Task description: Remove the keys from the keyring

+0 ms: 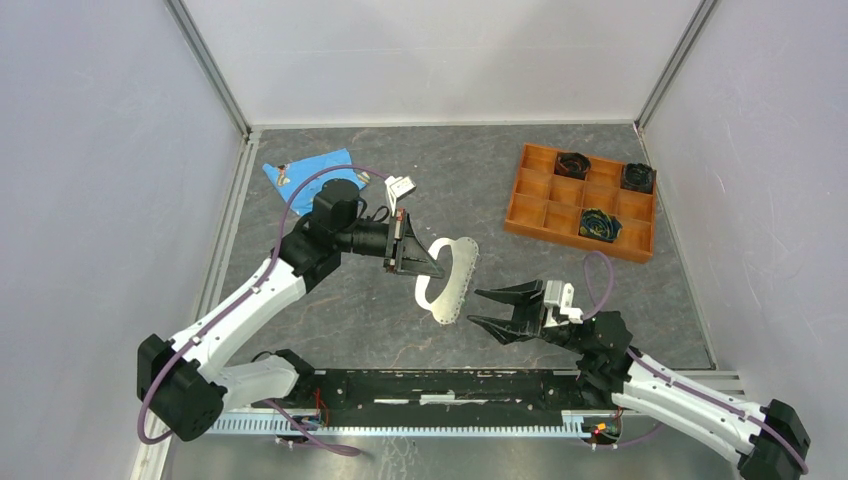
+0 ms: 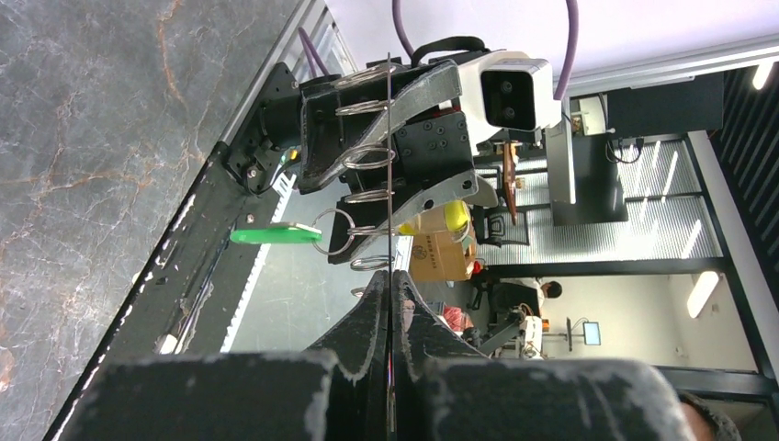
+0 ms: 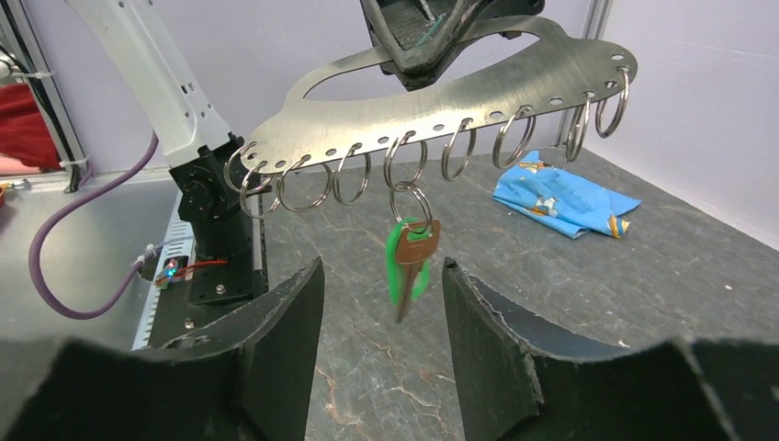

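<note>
The keyring [image 3: 478, 92] is a flat grey metal oval plate with several split rings [image 3: 349, 179] along its lower edge. My left gripper [image 2: 390, 277] is shut on the plate's upper rim and holds it in the air, edge-on [image 2: 389, 138] in the left wrist view. One brownish key and one bright green key hang from a middle ring; the green one [image 2: 269, 235] also shows from the left wrist. My right gripper [image 3: 382, 266] is open, its fingertips either side of the hanging keys without touching them. From above, the right gripper [image 1: 473, 307] sits just right of the keyring [image 1: 450, 285].
An orange compartment tray [image 1: 515, 222] with dark objects in three cells stands at the back right. A blue cloth [image 1: 300, 172] lies at the back left, behind the left arm. Grey walls close in the table on three sides.
</note>
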`<state>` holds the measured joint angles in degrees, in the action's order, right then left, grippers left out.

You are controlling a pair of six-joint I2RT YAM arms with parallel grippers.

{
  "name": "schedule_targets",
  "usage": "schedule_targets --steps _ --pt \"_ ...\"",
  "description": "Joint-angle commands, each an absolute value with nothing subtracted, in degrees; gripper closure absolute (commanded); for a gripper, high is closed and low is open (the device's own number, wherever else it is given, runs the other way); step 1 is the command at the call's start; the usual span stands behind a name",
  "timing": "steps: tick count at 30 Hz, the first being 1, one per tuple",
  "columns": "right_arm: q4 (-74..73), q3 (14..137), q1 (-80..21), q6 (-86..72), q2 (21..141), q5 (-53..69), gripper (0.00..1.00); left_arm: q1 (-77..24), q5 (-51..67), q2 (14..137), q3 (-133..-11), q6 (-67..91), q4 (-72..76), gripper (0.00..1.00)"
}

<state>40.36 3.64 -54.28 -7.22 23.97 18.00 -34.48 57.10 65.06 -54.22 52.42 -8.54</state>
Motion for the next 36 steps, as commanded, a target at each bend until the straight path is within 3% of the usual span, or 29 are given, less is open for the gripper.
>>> schedule_targets --steps 1,20,36 --pt "44.81 6.05 -54.74 -9.15 25.5 18.76 0.46 -34.87 58.89 62.65 -54.38 51.69 -7.86 0.98" --pt "46.31 8.79 -55.63 -10.93 28.11 20.84 0.61 -36.46 58.75 60.19 -52.46 50.05 -9.37 0.98" --pt "42.45 8.91 -57.66 -7.82 28.71 18.4 0.64 -36.84 58.93 59.77 -51.6 49.22 -9.84 0.98"
